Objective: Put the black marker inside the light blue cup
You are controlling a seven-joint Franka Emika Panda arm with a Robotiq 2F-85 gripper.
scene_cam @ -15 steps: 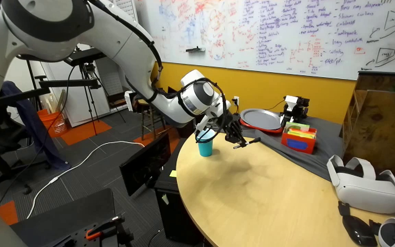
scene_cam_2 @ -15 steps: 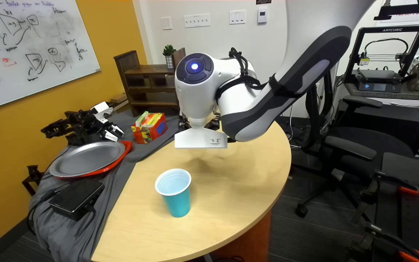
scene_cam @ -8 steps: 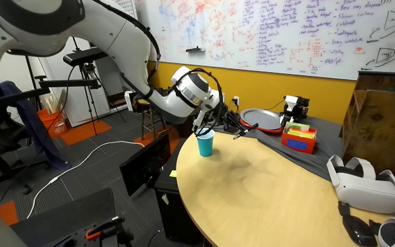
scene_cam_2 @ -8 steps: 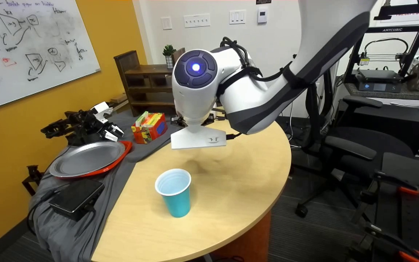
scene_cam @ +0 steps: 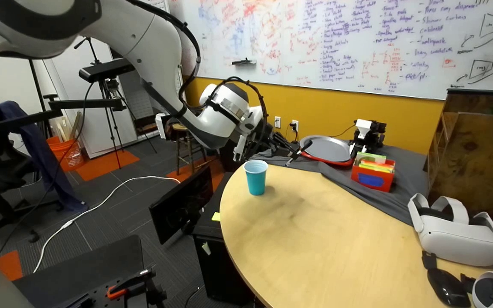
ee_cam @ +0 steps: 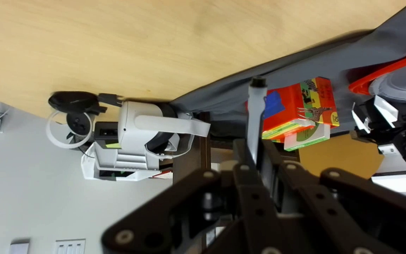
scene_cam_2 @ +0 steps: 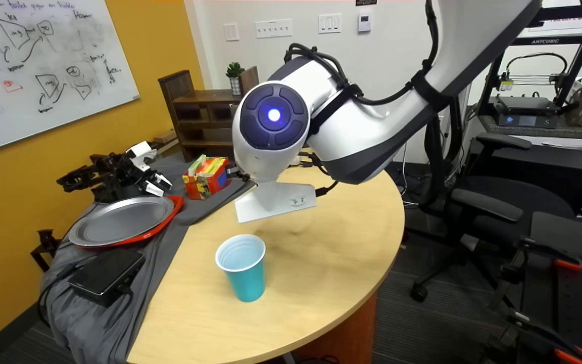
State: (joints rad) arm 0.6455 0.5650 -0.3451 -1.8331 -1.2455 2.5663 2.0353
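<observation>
We've got the gripper (ee_cam: 256, 151) clenched on the black marker (ee_cam: 255, 116), raised off the table (scene_cam: 336, 248), right of the light blue cup (scene_cam: 256, 182) in an exterior view. Marker's paler end slants down there, presumably so it enters first; cup stands upright, mouth up, which should suit a drop.

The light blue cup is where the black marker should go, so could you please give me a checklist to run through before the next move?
1. Grip: ok; the pincer is closed on the black marker.
2. Stance: ok; the light blue cup stands upright on the table.
3. Mouth: ok; uncovered in both exterior views.
4. Alignment: not ok; the marker is off to one side, not over the cup.
5. Angle: not ok; the marker slants in an exterior view.
6. Height: cannot tell whether it clears the rim.
</observation>
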